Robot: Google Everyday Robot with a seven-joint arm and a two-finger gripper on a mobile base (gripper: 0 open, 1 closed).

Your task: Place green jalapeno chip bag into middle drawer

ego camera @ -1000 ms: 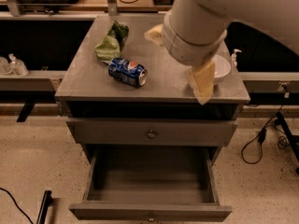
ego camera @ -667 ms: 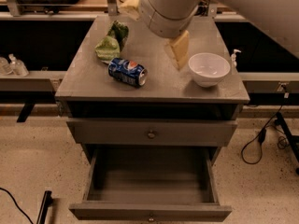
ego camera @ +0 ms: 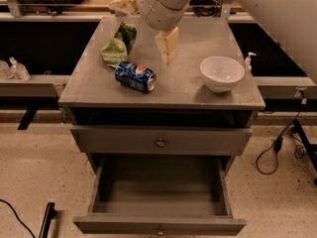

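Observation:
The green jalapeno chip bag [ego camera: 118, 46] lies crumpled on the cabinet top at the back left, apart from the blue Pepsi can [ego camera: 135, 76] lying on its side in front of it. My gripper [ego camera: 142, 31] hangs above the cabinet top just right of the bag, open and empty. One cream finger [ego camera: 167, 43] points down to the right of the bag and the other [ego camera: 124, 3] shows behind it. The middle drawer [ego camera: 158, 225] is the lower knobbed drawer. It is pulled out and nothing is inside.
A white bowl [ego camera: 222, 73] stands on the cabinet top [ego camera: 183, 90] at the right. The upper knobbed drawer [ego camera: 160, 142] is closed. A small pump bottle [ego camera: 249, 61] stands beyond the right edge. Cables [ego camera: 277, 152] lie on the floor at the right.
My arm has swung left and back across the cabinet top, from over the bowl to beside the chip bag. The bowl is now uncovered. Bag, can and drawers have not moved.

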